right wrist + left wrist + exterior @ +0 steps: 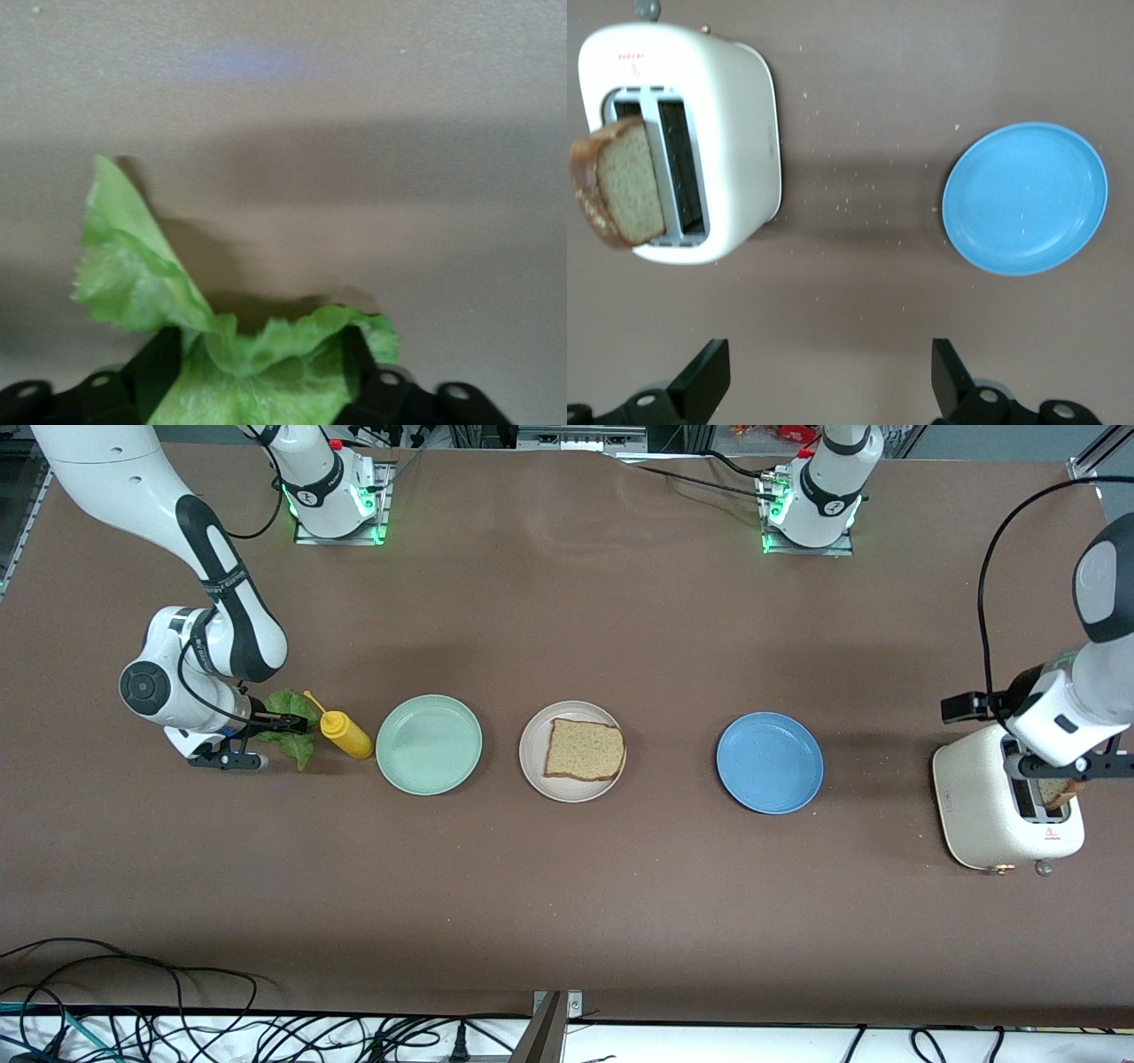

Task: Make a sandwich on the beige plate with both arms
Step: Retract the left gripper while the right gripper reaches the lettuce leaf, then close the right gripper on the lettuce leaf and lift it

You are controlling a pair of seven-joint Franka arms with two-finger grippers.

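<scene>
on the brown counter (567, 903), the beige plate (532, 766) lies between a green plate (429, 744) and a blue plate (769, 762) and carries one bread slice (583, 750). the right tool (261, 359) is low at the lettuce leaf (142, 266) beside a yellow bottle (345, 735), its fingers (155, 363) on either side of the leaf, not clearly gripping it. the left tool (828, 376) hangs wide open and empty over the toaster (735, 133), where a second bread slice (620, 181) stands in a slot.

A robotics lab — arm bases (337, 491) bolted to a brown table (567, 912), loose cables (177, 1027) along its edge.
</scene>
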